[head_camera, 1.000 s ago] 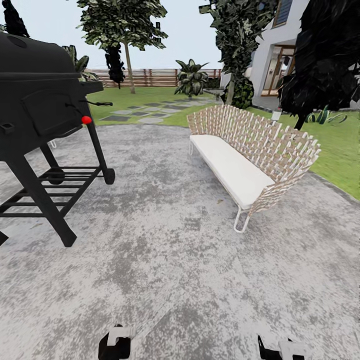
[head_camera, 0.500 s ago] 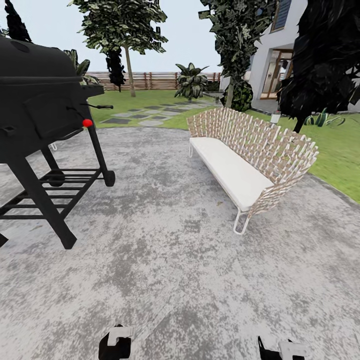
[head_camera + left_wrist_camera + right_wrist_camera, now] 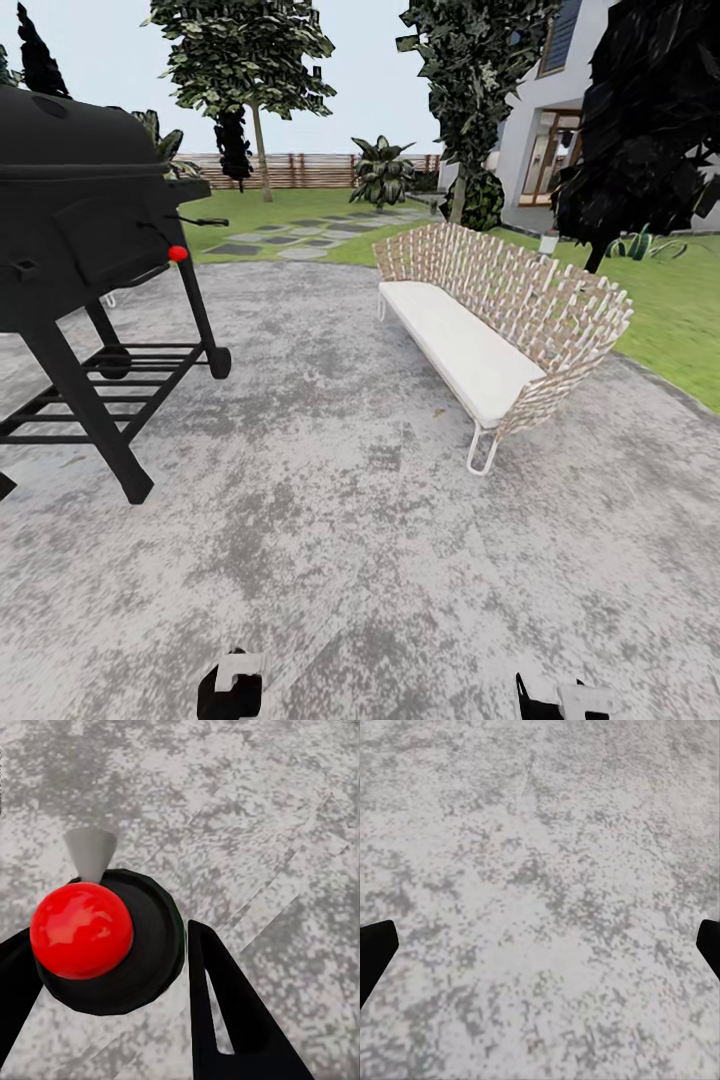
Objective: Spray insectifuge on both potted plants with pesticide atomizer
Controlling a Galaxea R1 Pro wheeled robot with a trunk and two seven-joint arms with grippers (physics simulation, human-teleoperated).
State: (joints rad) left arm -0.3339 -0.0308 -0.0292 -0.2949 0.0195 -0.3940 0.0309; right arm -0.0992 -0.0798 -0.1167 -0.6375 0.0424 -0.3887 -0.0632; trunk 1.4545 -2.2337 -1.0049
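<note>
In the left wrist view my left gripper [image 3: 110, 934] is shut on the pesticide atomizer [image 3: 154, 945]. I see the bottle end-on: a dark round body, a pale nozzle and a red ball on top. The left gripper [image 3: 230, 688] and the right gripper [image 3: 560, 698] hang low over the grey patio in the head view. My right gripper [image 3: 540, 945] is open, with only paving between its fingers. The garden lawn [image 3: 290, 205] with stepping stones [image 3: 290, 238] lies far ahead. A rosette of pointed green leaves, one potted plant [image 3: 640, 244], sits on the grass at the right; a second is not discernible.
A black grill [image 3: 80, 230] on a wheeled stand stands close at the left. A woven bench [image 3: 480, 330] with a white seat angles across the right. Beyond are a brown fence [image 3: 300, 170], a big striped plant [image 3: 380, 172], trees and a house [image 3: 560, 110].
The whole head picture has shifted slightly downward, so the camera has moved. Both grippers keep their places in the view.
</note>
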